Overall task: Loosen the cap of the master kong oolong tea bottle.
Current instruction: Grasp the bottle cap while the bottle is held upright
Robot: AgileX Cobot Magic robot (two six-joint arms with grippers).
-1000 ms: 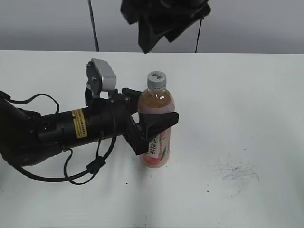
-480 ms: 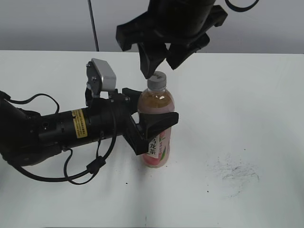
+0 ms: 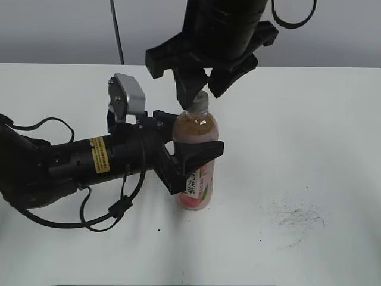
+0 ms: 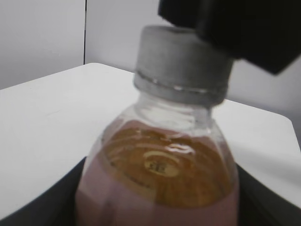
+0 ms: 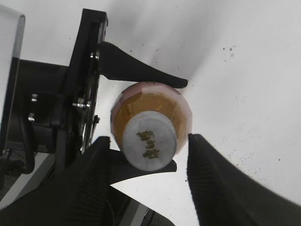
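The master kong oolong tea bottle [image 3: 196, 179] stands upright on the white table, amber tea inside, pink label with a white strip of characters. My left gripper [image 3: 189, 159] is shut on its body from the left; the bottle fills the left wrist view [image 4: 160, 179]. The grey-white cap [image 3: 200, 102] sits on the neck; it also shows in the left wrist view [image 4: 183, 66] and from above in the right wrist view [image 5: 149, 140]. My right gripper [image 3: 200, 89] hangs over the cap, open, its two fingers [image 5: 149, 165] on either side of the cap with gaps left.
The white table [image 3: 309, 137] spreads all round. A patch of dark specks [image 3: 294, 214] lies on it at the right front. The left arm's black body [image 3: 77, 161] and cable lie across the left side. A grey wall is behind.
My right gripper has come down from above the bottle until its open fingers straddle the cap. The left gripper and the bottle have not moved.
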